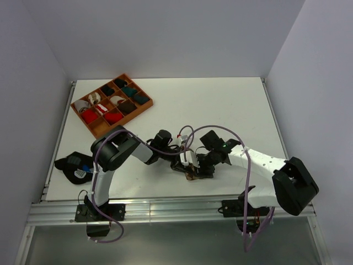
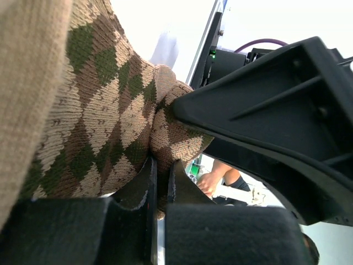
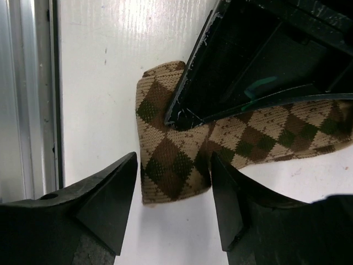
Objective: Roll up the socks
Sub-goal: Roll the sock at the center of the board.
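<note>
- Left wrist view: the left end effector (image 2: 161,182) is closed, with a fold of the argyle sock (image 2: 105,121) pinched between its fingers. A black finger of the other arm presses against the same fold from the right. The right wrist view also shows the left end effector on the sock.
- Right wrist view: the right end effector (image 3: 174,165) stands well open, its two fingers straddling the sock's squared end. It clamps nothing. The sock lies flat on the white worktop (image 1: 220,105), partly under the left arm's black housing.
- Top view: both arms meet over the sock near the front edge of the worktop, about midway across. At this size the sock is little more than a brown patch.
- Count: two arms, one argyle sock, one tray. I cannot pick out a second loose sock.
- One orange divided tray (image 1: 150,102) sits at the far left corner. Its compartments hold sock rolls in black, teal, white, red and brown, too small to count reliably.
- One black item (image 1: 71,165) lies at the left edge; I cannot tell what it is.
</note>
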